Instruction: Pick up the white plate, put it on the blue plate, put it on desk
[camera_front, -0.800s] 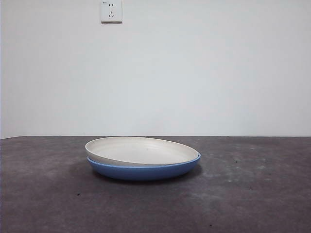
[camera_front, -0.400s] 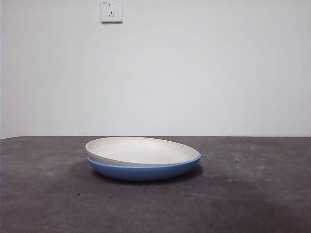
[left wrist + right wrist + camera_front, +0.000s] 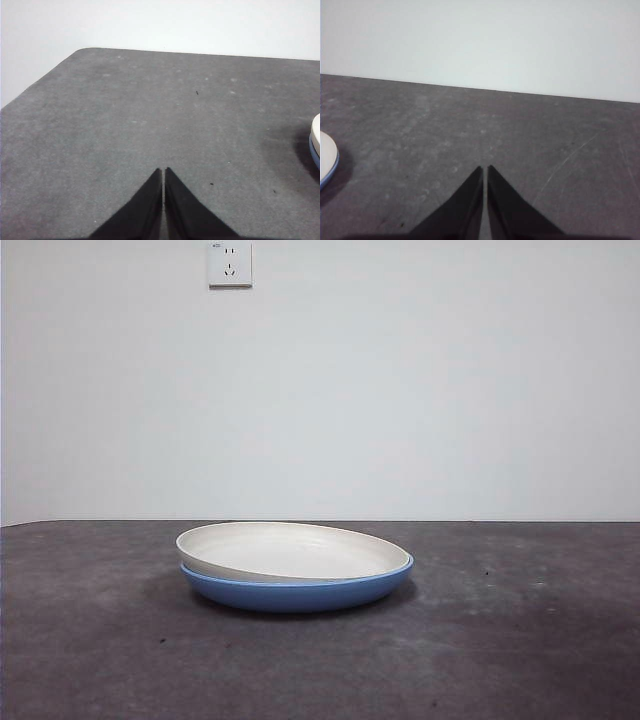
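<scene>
Resting inside the blue plate [image 3: 300, 592], the white plate [image 3: 290, 552] is seen on the table [image 3: 520, 640], slightly off-centre. The left pincer [image 3: 163, 172] and right pincer [image 3: 484, 171] are held together above bare table, the stacked plates well apart from each, between them.

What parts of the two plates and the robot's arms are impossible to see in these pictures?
- Front view: the round glossy blue plate has its inside covered by the cream-white round plate resting in it.
- Front view: both arms are out of frame.
- Left wrist view: the picture's edge cuts off all but a sliver of the plates; left gripper shut.
- Right wrist view: likewise a sliver; right gripper shut.
</scene>
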{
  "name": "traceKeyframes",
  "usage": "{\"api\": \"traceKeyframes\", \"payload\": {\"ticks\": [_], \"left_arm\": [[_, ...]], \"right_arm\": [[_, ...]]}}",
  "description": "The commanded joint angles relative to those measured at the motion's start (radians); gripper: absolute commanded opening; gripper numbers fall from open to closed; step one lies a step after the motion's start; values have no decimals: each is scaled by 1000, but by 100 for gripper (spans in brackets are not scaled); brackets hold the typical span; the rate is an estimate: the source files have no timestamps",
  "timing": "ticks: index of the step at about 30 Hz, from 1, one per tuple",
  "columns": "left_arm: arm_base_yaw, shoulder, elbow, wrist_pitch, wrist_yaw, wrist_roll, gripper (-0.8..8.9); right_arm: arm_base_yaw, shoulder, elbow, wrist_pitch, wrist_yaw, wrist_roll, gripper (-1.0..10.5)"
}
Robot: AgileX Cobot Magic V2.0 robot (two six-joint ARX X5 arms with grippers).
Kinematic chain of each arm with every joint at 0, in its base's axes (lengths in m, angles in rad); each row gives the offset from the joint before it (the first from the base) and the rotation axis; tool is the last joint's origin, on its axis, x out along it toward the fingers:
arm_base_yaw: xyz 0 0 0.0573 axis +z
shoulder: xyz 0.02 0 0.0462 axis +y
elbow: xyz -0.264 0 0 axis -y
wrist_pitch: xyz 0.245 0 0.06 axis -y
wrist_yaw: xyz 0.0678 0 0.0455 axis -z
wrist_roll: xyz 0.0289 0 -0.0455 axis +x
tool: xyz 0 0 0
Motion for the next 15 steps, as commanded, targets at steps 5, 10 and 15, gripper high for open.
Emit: {"api": "traceKeyframes", "payload": {"ticks": [5,10,15], "left_arm": [[2,-2,-21,-4,-2,-3,10],[2,-2,-21,-4,-2,-3,10],[2,-2,-21,-4,-2,-3,10]], "right_arm": [[-2,-46,-53,-24,5,39,8],[-2,-48,-53,-122,9,39,8],[-2,-48,-53,-114,-1,43,8]]}}
